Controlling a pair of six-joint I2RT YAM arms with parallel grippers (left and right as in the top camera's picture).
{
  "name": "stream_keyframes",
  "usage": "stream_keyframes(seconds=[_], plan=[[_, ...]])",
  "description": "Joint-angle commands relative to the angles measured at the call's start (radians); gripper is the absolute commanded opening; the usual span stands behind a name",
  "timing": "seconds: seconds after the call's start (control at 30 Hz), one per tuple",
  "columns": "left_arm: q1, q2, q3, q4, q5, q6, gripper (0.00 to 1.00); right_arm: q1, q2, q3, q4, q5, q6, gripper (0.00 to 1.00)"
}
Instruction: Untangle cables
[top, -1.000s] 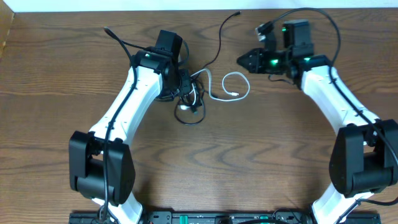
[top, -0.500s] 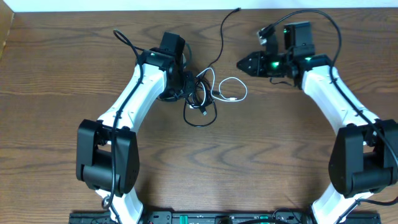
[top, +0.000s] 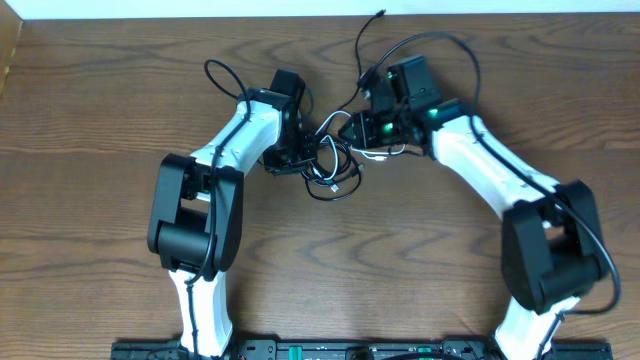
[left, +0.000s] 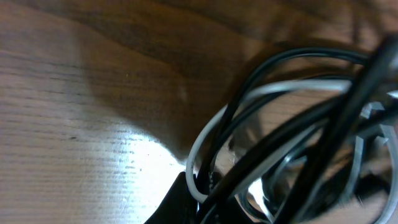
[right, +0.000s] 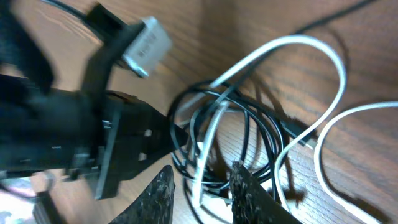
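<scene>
The black cable (top: 360, 40) and the white cable (top: 372, 156) lie knotted together in a bundle at the table's middle back. My left gripper (top: 303, 152) sits at the bundle's left side, shut on its strands. Close up, white loops (left: 205, 134) and black loops (left: 298, 59) run into that grip (left: 208, 199). My right gripper (top: 347, 128) is at the bundle's upper right and stands open (right: 202, 196), with nothing between its fingers yet. A wide white loop (right: 311, 43) and black coils (right: 267, 137) spread beyond them.
The black cable's free end runs up towards the table's back edge (top: 383, 16). Thick arm wires (top: 440, 40) arch above both wrists. In the right wrist view, the left gripper's dark body (right: 93, 143) fills the left side, very near my right fingers.
My right gripper swung left from the back right to the bundle and opened. My left arm carried the bundle a little rightward, bunching the loops closer together.
</scene>
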Motion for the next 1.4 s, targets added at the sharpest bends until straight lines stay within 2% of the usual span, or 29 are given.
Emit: stream_keyframes(seconds=[0.0,0.37,0.6,0.87,0.93,1.0,1.1,1.17,1.27,1.37], plan=[[0.003,0.015,-0.008,-0.001,0.009,-0.026,0.08,0.011,0.063,0.010,-0.001,0.029,-0.018,0.25],[0.003,0.015,-0.008,0.034,0.010,-0.034,0.08,0.006,0.090,0.010,0.058,-0.063,-0.031,0.27],[0.003,0.015,-0.008,0.036,0.010,-0.041,0.08,-0.041,0.086,0.010,0.117,-0.241,-0.007,0.36],[0.003,0.015,-0.008,0.036,0.010,-0.060,0.08,0.018,0.092,0.010,0.019,-0.140,-0.015,0.36],[0.003,0.015,-0.008,0.035,0.010,-0.064,0.08,0.035,0.093,0.010,-0.001,-0.114,-0.017,0.34],[0.003,0.015,-0.008,0.035,0.010,-0.064,0.08,0.048,0.093,0.010,-0.020,-0.089,-0.020,0.27],[0.003,0.015,-0.008,0.035,0.010,-0.064,0.08,0.053,0.093,0.010,-0.039,-0.039,-0.021,0.14],[0.003,0.015,-0.008,0.035,0.009,-0.063,0.08,0.053,0.093,0.010,-0.042,-0.019,-0.023,0.01],[0.004,0.015,-0.008,0.035,0.009,-0.063,0.08,0.040,0.089,0.010,-0.042,-0.030,-0.040,0.01],[0.005,0.015,-0.008,0.035,-0.018,-0.063,0.08,0.012,0.062,0.011,-0.046,-0.152,-0.119,0.01]])
